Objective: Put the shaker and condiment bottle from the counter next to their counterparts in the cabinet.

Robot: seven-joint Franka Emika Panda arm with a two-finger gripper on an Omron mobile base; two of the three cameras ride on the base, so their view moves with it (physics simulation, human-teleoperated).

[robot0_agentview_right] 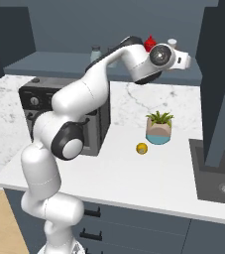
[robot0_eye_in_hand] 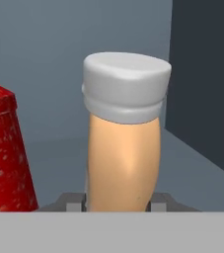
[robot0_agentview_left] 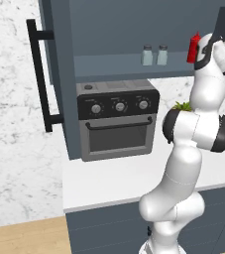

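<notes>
Two shakers point(robot0_agentview_left: 154, 55) stood side by side on the cabinet shelf point(robot0_agentview_left: 119, 66), so I judged that half of the job done. What remained in hand was the condiment bottle point(robot0_eye_in_hand: 125, 143): my gripper point(robot0_eye_in_hand: 119, 201) was clamped on its lower body, fingertips pressing it from both sides, the white cap standing upright above them.

The bottle sat inside the cabinet, up at shelf height. Just beside it, on one side in the hand view, was the red squeeze bottle point(robot0_eye_in_hand: 4, 158), near but with a gap between the two. On the other side the dark cabinet wall point(robot0_eye_in_hand: 202, 84) ran close. From the left base camera the red squeeze bottle point(robot0_agentview_left: 194, 47) showed on the shelf beside my wrist, well apart from the shakers.

Whether the bottle's base touched the shelf I could not tell; its bottom was hidden by my fingers.

Step in hand, as I read it: placing the condiment bottle next to its counterpart. The next move would call for lowering until the base rested flat, then spreading the fingers gently and backing straight out, without nudging the red bottle or the cabinet wall. The table point(robot0_agentview_right: 148, 173) below carried a potted plant point(robot0_agentview_right: 159, 128) and a small yellow fruit point(robot0_agentview_right: 141, 148), not part of the task.
</notes>
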